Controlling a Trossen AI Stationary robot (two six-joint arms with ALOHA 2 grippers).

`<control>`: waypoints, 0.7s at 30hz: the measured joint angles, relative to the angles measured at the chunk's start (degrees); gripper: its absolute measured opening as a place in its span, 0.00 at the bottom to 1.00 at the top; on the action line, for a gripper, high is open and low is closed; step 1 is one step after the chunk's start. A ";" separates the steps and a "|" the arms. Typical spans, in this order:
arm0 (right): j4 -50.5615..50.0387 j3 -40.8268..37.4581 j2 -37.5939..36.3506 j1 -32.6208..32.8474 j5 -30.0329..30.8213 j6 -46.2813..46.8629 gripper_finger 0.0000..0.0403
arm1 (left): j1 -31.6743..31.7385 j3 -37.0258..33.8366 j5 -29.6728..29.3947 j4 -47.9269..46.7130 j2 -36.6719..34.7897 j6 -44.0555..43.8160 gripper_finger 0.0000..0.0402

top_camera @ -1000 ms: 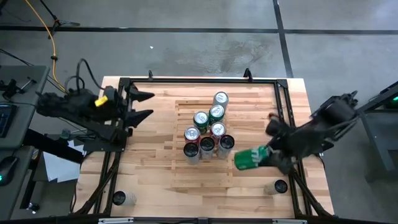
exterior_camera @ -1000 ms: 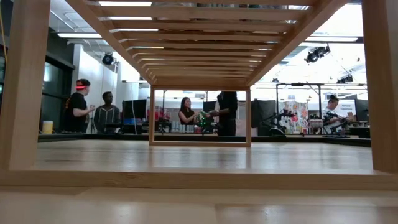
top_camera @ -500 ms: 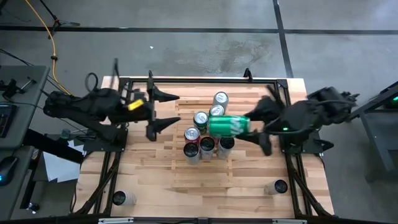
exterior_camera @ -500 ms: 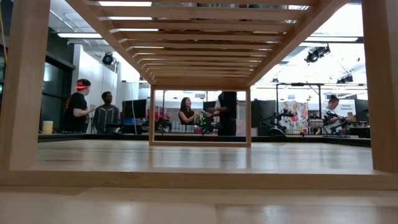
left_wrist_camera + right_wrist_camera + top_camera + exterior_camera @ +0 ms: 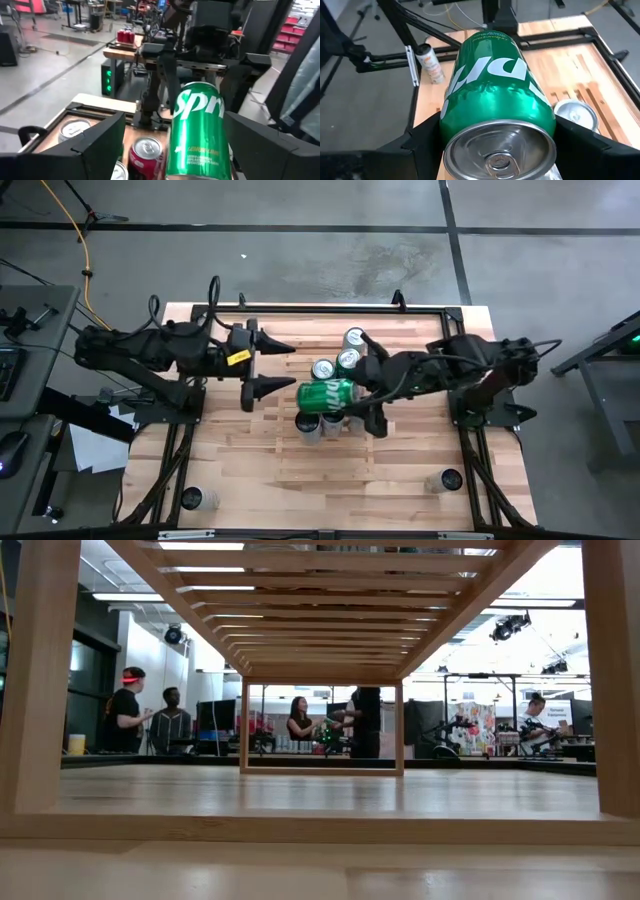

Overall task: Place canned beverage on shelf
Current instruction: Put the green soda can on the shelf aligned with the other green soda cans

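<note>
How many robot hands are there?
2. The left hand is open beside the cans; the right hand holds the green can sideways above them. None hidden.

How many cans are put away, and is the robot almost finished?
About seven cans already stand on the shelf. The right end effector holds a green can sideways above them, facing the open left end effector. That can still needs setting down. Two more cans wait by the table's near corners.

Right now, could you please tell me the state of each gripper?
Left gripper: open, empty, fingers pointing toward the green can but short of it.
Right gripper: closed on the green can, held on its side above the standing cans.
</note>
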 joint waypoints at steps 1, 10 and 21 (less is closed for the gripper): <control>0.92 0.00 0.15 -0.27 -0.50 -0.65 0.70 | -0.21 0.00 0.36 -0.20 -0.19 -0.01 0.81; 8.88 0.02 0.23 -1.01 -1.16 -4.55 0.70 | -1.02 0.00 2.31 -3.35 -1.01 -1.45 0.81; 9.36 0.02 0.23 -1.26 0.60 -5.53 0.70 | -1.02 -0.31 8.14 -2.59 -1.00 -2.90 0.81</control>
